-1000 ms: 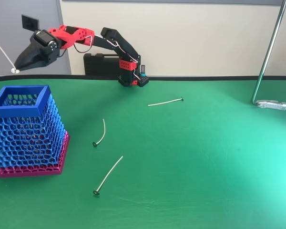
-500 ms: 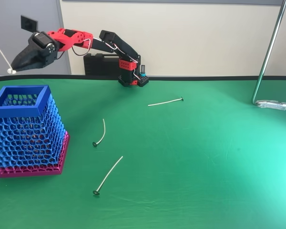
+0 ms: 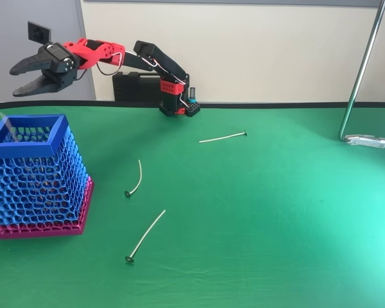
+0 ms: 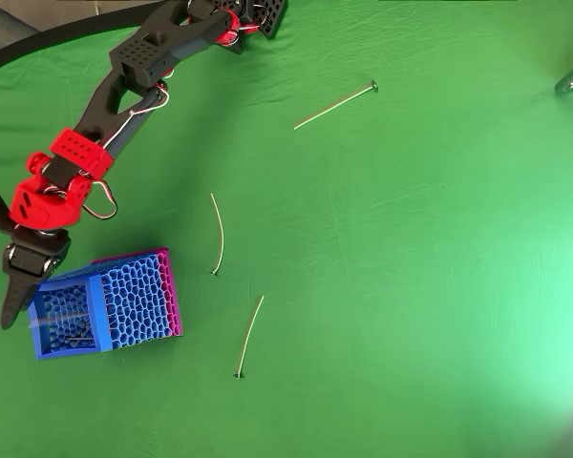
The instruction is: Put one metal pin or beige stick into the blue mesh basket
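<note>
Hanging wide open at the upper left of the fixed view, the black two-finger gripper [image 3: 16, 79] is seen above the tall blue mesh basket [image 3: 25, 144]. A thin pale pin [image 3: 8, 126], blurred, is seen at the basket's rim.

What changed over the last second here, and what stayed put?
The gripper above the blue mesh basket opened and let go of the pin it was holding; a faint pale streak at the basket's rim looks like that pin dropping in. The three pins on the green table and the basket itself have not moved.
</note>
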